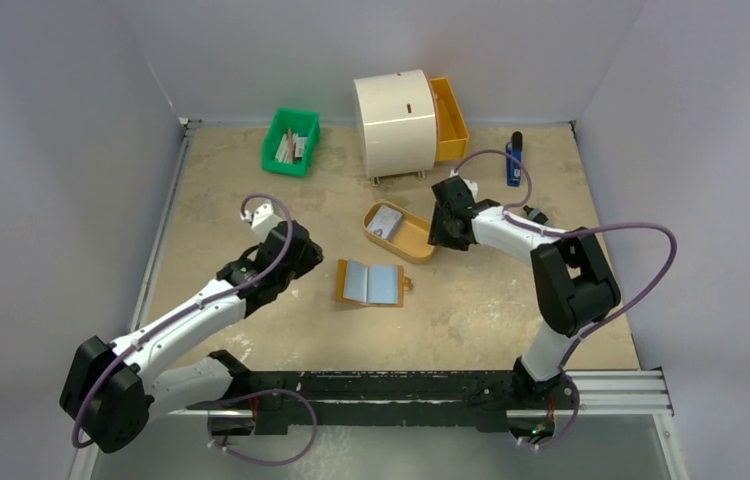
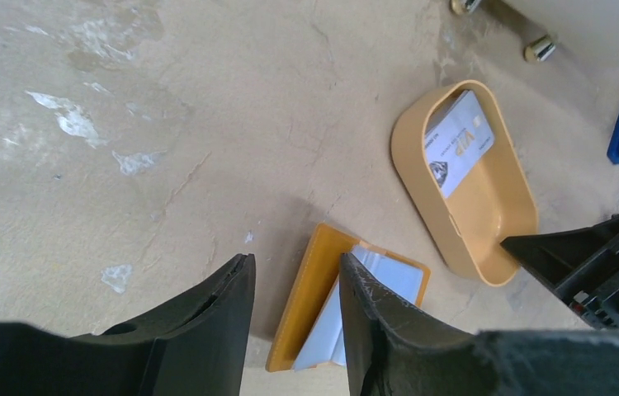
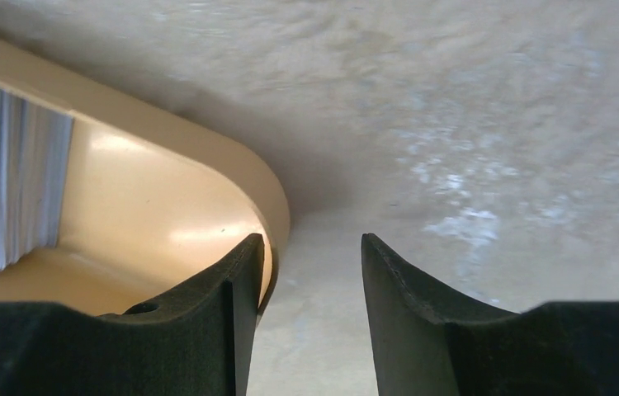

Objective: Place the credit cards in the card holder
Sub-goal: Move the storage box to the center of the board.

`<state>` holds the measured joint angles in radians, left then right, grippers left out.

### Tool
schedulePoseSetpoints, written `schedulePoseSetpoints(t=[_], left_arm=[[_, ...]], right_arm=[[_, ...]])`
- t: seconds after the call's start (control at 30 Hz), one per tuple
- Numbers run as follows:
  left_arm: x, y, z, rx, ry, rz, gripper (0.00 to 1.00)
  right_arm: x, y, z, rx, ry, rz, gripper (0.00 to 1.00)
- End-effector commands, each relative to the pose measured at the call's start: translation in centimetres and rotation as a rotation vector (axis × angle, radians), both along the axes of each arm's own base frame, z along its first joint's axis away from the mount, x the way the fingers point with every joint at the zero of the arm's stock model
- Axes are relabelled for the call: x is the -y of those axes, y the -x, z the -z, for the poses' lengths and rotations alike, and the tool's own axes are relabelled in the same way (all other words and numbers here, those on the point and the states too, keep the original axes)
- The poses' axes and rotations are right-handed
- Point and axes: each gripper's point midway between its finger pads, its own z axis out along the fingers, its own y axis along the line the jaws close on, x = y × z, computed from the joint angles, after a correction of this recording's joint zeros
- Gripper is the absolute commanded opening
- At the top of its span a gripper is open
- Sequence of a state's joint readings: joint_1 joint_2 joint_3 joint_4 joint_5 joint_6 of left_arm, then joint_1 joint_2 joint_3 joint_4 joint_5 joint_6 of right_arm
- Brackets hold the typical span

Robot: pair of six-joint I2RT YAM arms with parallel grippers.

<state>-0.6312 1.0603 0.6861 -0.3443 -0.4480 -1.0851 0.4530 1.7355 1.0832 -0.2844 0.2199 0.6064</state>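
Note:
The card holder [image 1: 371, 283] lies open on the table, orange-tan outside and pale blue-grey inside. It also shows in the left wrist view [image 2: 317, 289], partly behind my right finger. The credit cards [image 1: 385, 221] lie stacked in the oval orange tray [image 1: 413, 243]; they show white with dark print in the left wrist view [image 2: 457, 140] and edge-on in the right wrist view [image 3: 9, 190]. My left gripper [image 1: 309, 252] [image 2: 294, 272] is open and empty, just left of the holder. My right gripper [image 1: 435, 238] [image 3: 310, 247] is open and empty at the tray's right end [image 3: 277, 206].
A green bin [image 1: 291, 140] with sticks and papers stands at the back left. A white rounded drawer unit [image 1: 396, 122] with a long orange drawer [image 1: 448, 120] stands at the back. A blue object [image 1: 515, 160] lies at the back right.

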Motion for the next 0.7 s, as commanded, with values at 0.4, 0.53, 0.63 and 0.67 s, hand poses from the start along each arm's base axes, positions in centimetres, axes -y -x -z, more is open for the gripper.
schedulePoseSetpoints(t=[0.4,0.53,0.63,0.67], left_arm=[[3.5,0.1,0.7,0.014,0.053,0.190,0.40],[3.0,0.5,0.8,0.017,0.042,0.190,0.40],[3.1,0.8,0.6,0.038,0.056,0.208,0.41],[3.4,0.9,0.8,0.039,0.064,0.223,0.41]], right_arm=[[7.1,-1.7,-4.0,0.034,0.188,0.068,0.55],[3.7,-1.2,-8.9,0.161,0.036,0.011,0.65],[-1.0,-0.2,-11.3,0.242,-0.196,-0.086,0.65],[-2.3,0.0,-12.0,0.262,-0.276,-0.109,0.65]])
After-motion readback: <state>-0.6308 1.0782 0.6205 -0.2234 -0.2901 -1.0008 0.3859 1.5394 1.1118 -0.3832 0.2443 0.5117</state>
